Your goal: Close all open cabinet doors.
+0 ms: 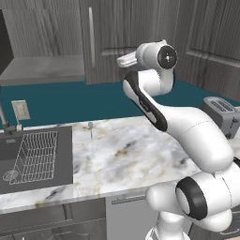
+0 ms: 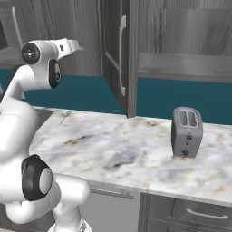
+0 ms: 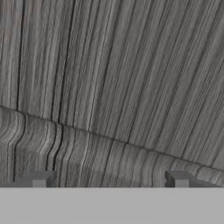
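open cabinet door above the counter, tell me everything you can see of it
The open cabinet door is a tall grey wood-grain panel with a recessed centre and a long vertical silver bar handle. It stands swung out from the upper cabinets, roughly edge-on toward the right base camera, its lower end hanging just above the marble counter. Nothing touches it in that view. The toaster stands apart to its right.

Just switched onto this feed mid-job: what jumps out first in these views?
The open cabinet door stands out first: a tall grey wood-grain panel swung out over the marble counter, with its silver bar handle facing the arm. The gripper is raised right up to the wood grain, fingers spread apart with nothing between them. A grey toaster sits on the counter to the door's right, and a sink with a wire rack lies at the far left.
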Controlling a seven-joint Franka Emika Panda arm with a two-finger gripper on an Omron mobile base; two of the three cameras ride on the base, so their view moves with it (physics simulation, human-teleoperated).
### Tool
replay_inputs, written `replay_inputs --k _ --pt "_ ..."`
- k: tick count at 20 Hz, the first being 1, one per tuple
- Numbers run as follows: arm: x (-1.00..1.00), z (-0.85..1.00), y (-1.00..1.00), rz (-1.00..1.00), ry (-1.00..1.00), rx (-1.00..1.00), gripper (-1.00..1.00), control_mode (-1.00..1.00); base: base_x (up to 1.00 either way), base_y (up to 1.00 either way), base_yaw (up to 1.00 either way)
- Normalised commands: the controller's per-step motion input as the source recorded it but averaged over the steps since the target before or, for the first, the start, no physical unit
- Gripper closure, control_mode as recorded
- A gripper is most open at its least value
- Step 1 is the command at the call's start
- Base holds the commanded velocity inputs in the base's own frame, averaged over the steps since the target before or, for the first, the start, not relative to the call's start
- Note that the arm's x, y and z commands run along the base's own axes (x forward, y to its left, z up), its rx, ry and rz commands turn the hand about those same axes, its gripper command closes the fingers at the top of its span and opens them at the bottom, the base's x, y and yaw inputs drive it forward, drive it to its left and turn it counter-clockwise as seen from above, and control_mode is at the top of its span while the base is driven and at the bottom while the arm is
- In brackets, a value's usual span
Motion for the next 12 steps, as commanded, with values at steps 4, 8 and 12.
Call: replay_inputs --k 4,8,12 --pt "0.81 -0.23 0.00 -0.04 -0.05 0.00 -1.00 -1.00 0.00 0.00 0.00" --pt "0.84 -0.21 0.00 -0.01 -0.03 0.00 -1.00 -1.00 0.00 0.00 0.00" --pt "0.51 -0.06 0.00 0.00 0.01 0.00 -1.00 -1.00 0.00 0.00 0.00"
